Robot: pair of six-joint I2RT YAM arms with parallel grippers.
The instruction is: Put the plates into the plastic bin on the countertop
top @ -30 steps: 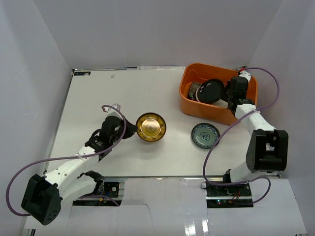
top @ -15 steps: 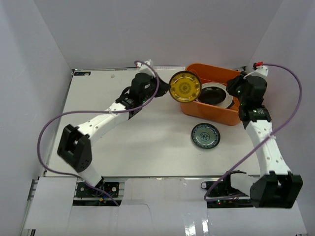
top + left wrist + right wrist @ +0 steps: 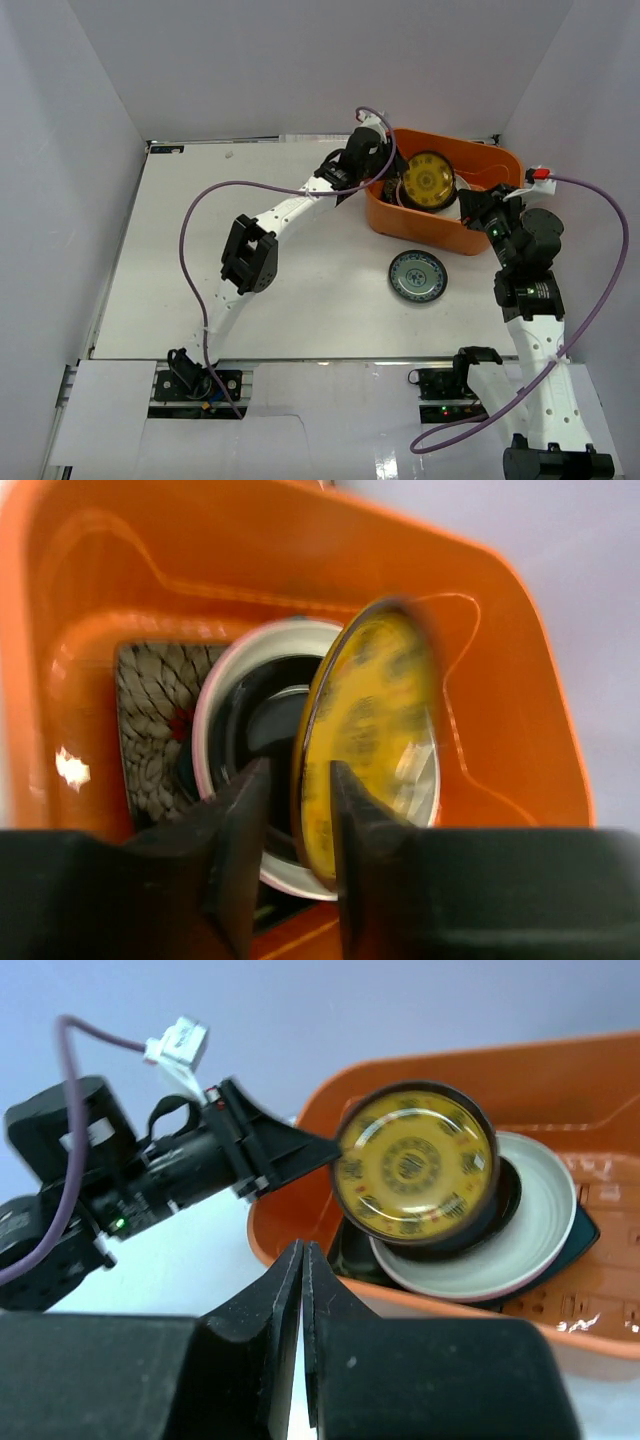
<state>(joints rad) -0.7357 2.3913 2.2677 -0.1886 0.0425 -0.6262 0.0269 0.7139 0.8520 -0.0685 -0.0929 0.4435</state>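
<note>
– While one plate lay out on the worktop [image 3: 250, 260], how far along was it?
– Mostly done, I'd say. The plastic bin [image 3: 420, 226] held a stack: floral dish [image 3: 150, 720], cream plate [image 3: 530, 1230] with a teal corner under it, black dish [image 3: 260, 720] on top.
– What was left?
– Two. The yellow plate [image 3: 428, 182] stood on edge over that stack, not laid down. The blue-green plate [image 3: 417, 276] lay flat on the worktop, near the bin's front wall, not touching.
– Hands?
– The left hand [image 3: 295, 855] had the yellow plate's rim between its fingers, set narrow. Couldn't tell if it was pinched or loose. The right hand [image 3: 302, 1290] was pressed closed, holding nothing, by the bin's right front corner. The blue-green plate was apart from it, nearer the bases.
</note>
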